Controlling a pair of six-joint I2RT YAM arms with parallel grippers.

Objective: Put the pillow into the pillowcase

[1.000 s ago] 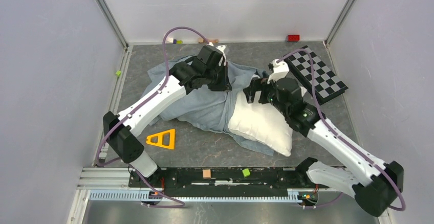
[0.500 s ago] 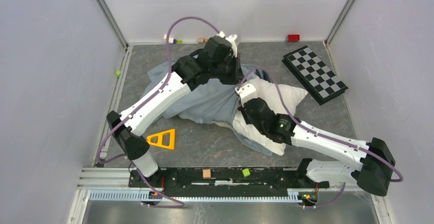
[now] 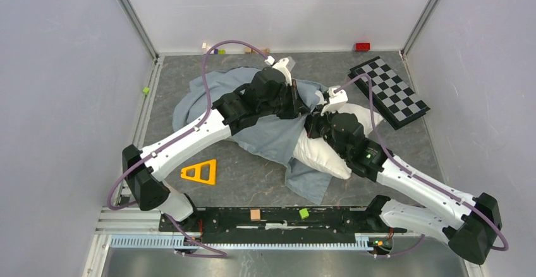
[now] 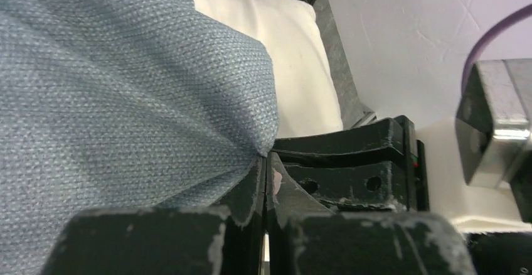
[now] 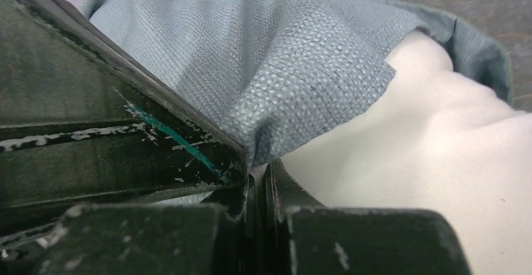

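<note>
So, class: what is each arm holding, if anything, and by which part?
Both hold the pillowcase. The left fingers pinch a bunched fold of its cloth beside the pillow; the right fingers pinch its hemmed edge, over the pillow.

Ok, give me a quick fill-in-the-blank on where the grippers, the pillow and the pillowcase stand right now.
1. The left gripper is ____ on the pillowcase.
2. The pillow sticks out of the pillowcase on the robot's ____ side.
3. The right gripper pinches the pillowcase's cloth as well, so neither gripper is ____.
4. The triangle is coloured ____.

Missing words: shut; right; open; orange.
</note>
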